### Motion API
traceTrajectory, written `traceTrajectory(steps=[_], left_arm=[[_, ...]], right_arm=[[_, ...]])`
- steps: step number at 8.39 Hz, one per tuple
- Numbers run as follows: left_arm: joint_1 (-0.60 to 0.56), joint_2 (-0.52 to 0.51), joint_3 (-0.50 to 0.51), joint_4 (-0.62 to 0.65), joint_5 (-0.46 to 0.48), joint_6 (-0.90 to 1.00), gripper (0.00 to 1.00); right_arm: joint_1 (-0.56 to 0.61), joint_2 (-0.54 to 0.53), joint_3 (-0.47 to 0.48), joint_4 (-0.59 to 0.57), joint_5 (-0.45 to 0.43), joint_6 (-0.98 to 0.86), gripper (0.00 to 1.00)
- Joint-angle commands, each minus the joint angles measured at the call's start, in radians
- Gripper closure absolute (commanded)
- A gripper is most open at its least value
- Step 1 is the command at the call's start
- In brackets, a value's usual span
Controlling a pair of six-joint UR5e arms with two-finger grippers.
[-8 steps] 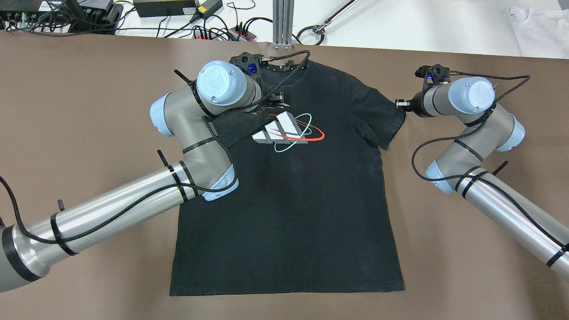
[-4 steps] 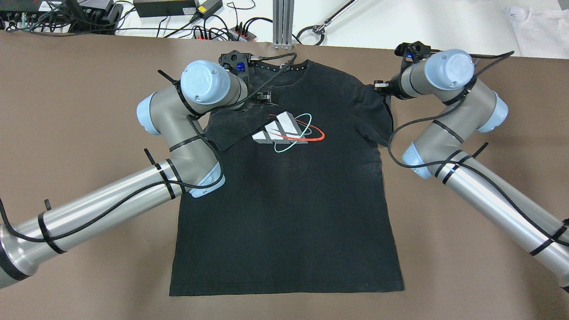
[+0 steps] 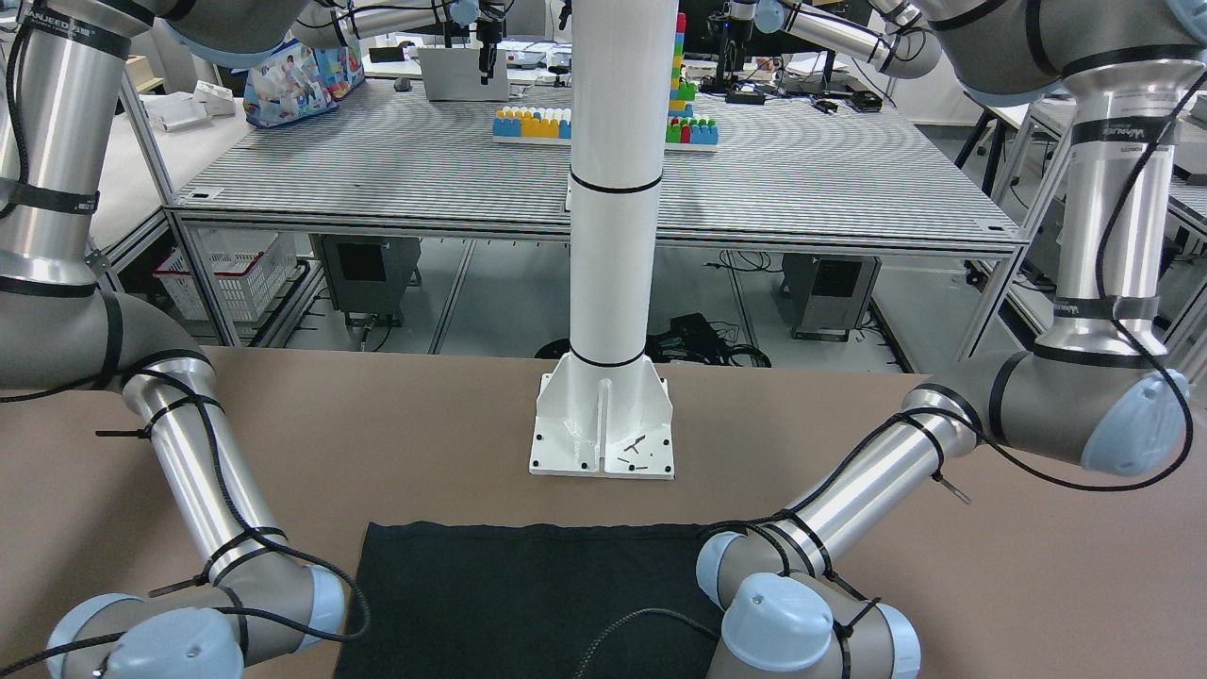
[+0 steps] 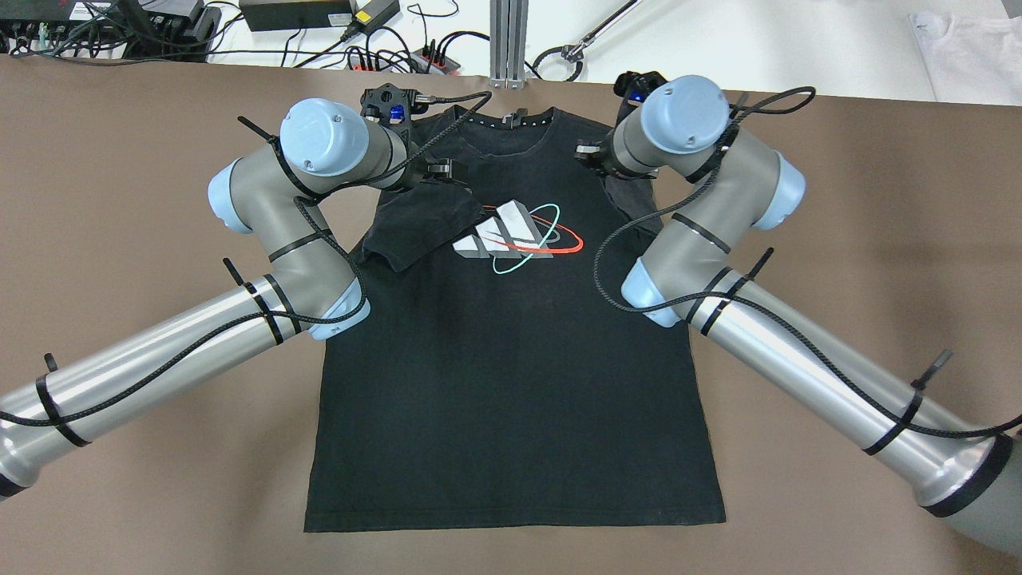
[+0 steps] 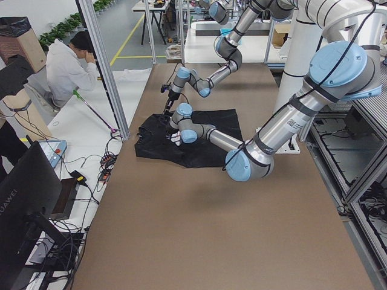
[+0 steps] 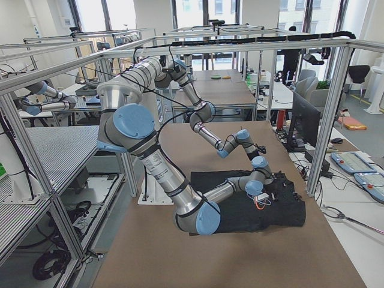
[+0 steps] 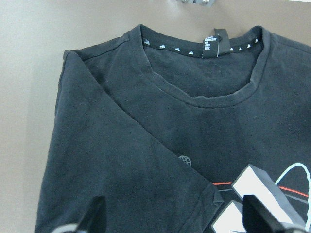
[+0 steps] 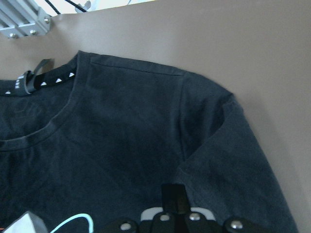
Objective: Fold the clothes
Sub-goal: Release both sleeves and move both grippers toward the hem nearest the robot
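The left gripper [image 4: 444,170] hangs released over the chest of the black T-shirt [image 4: 511,383]. In the left wrist view we see its two fingers [image 7: 96,218] spread wide above the left sleeve [image 4: 411,228], which lies folded inward across the chest with its corner just beside the printed logo [image 4: 519,238]. Across the neckline, the right gripper [image 4: 585,151] is clenched on the hem of the right sleeve [image 8: 233,160]. That sleeve is doubled back over the shoulder, and the right wrist view shows the fabric gathered up against the closed fingers. Between the two grippers the collar [image 4: 511,121] sits flat, its label showing inside the neck. The T-shirt lies face up in the middle of the brown table [image 4: 120,200], collar close to the far edge and hem square toward the robot's edge. In the front-facing view the hem stops near the base plate [image 3: 602,453] of the white pole [image 3: 613,189] bolted at that edge. Both arms reach in from the near corners and bend over the shirt's upper half. Beyond the far edge we see cables [image 4: 383,56] on a white tabletop. In the left side view, a person [image 5: 63,69] in a pale hooded top sits facing the table.
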Motion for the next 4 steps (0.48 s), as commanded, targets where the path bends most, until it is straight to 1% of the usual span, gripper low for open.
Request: traceTrajectory(steps=[1, 2, 3, 4], left_arm=[[-0.008, 0.006, 0.001, -0.003, -0.008, 0.009, 0.0], [-0.006, 0.006, 0.001, -0.003, -0.008, 0.009, 0.0], [-0.006, 0.006, 0.001, -0.003, -0.008, 0.008, 0.0], [-0.006, 0.006, 0.001, -0.003, -0.008, 0.008, 0.0]], right_arm=[[-0.089, 0.073, -0.008, -0.085, -0.139, 0.084, 1.0], [-0.113, 0.074, -0.027, -0.082, -0.211, 0.088, 1.0], [-0.118, 0.074, -0.045, -0.076, -0.221, 0.085, 0.95], [-0.118, 0.067, -0.047, -0.074, -0.223, 0.075, 0.05]])
